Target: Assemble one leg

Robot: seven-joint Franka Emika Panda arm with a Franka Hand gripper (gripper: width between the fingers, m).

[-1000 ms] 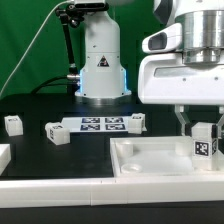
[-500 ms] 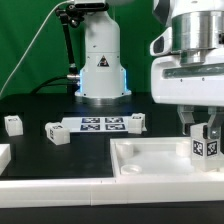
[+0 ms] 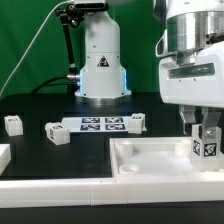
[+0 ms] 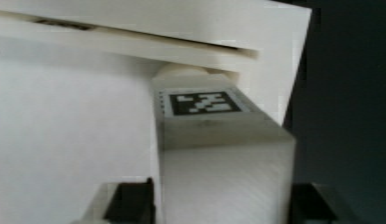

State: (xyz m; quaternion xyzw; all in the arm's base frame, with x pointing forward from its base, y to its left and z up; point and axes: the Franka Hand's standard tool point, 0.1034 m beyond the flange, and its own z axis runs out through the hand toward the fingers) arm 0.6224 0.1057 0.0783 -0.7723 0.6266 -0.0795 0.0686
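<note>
End effector (image 3: 203, 137) clamped around upright leg (image 3: 205, 146).

Turned almost in place: the gripper (image 3: 205, 131) and the leg (image 3: 206, 146) in its fingers (tag face still outward)

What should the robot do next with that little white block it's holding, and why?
Probably let go of it. The gripper is shut on the leg, held upright at the near corner of the white tabletop on the exterior view's right. The wrist view shows the leg reaching toward the rim, but whether it is seated cannot be told.
</note>
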